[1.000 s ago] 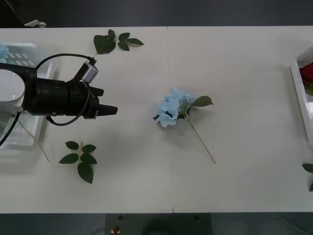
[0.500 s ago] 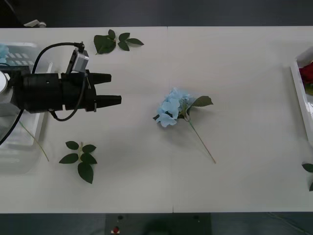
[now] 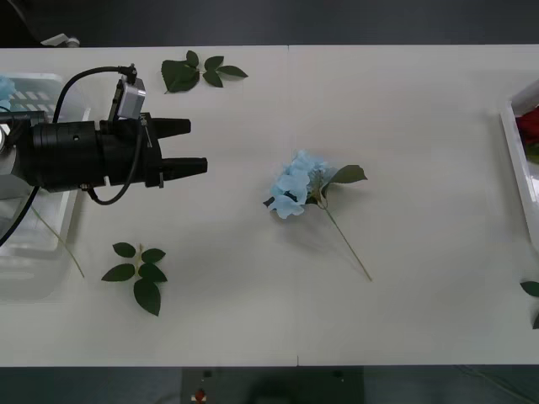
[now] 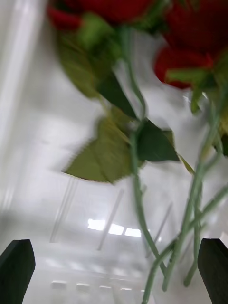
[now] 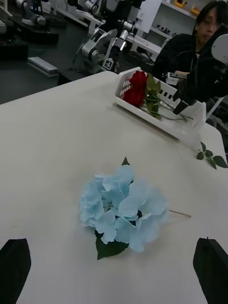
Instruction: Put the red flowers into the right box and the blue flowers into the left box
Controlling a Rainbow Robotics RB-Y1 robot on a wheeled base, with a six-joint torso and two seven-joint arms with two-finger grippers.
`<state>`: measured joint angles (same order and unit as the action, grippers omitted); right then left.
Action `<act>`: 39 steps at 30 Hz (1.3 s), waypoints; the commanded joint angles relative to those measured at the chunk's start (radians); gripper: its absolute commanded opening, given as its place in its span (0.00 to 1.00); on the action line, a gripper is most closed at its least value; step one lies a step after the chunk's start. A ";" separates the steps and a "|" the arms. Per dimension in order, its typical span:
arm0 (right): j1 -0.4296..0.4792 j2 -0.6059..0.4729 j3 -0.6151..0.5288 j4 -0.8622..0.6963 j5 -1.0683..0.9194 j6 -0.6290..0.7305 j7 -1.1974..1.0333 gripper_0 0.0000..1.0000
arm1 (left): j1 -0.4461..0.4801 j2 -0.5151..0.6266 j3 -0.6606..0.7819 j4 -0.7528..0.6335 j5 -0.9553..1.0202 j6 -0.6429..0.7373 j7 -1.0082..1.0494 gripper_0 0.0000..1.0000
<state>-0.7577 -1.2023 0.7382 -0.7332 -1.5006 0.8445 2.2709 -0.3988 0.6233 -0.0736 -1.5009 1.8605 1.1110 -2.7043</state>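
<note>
The left gripper [image 3: 195, 147] is hanging over the white table [image 3: 404, 109] with its two black fingers spread apart and nothing between them, pointing across at the blue flower [image 3: 296, 185]. Behind the fingers, the black arm is reaching back over the left box [image 3: 34, 88], the slotted white tray at the table's left edge, where a bit of pale blue bloom is peeking in at the corner.

The blue flower is lying flat near the middle of the table, well apart from the fingertips, its thin stem trailing toward the near edge. From the left wrist camera its bloom [image 5: 124, 205] is sitting squarely between the two open fingertips, one leaf poking out underneath.

That same wrist view is looking on across the table to the right box [image 5: 156, 107], with red flowers [image 5: 135, 88] lying inside and the right gripper [image 5: 183, 102] hanging just over its rim. From above, the right box [image 3: 515, 160] is only a sliver at the table's right edge.

The right wrist camera is peering straight down into that box: red flowers [image 4: 183, 59], green stems and leaves, and its own fingers [image 4: 18, 268] standing wide, holding nothing.

Loose leaf sprigs [image 3: 198, 71] are lying at the far edge, another sprig [image 3: 139, 273] near the left box.
</note>
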 commanded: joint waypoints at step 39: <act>-0.077 0.047 0.101 -1.120 0.174 0.168 -0.755 1.00 | 0.012 0.030 0.001 -0.025 -0.003 -0.002 0.047 0.99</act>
<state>-0.7879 -1.1845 0.8198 -1.8171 -1.3770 1.0327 1.5996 -0.3975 0.6234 -0.0736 -1.5011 1.8415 1.1111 -2.7034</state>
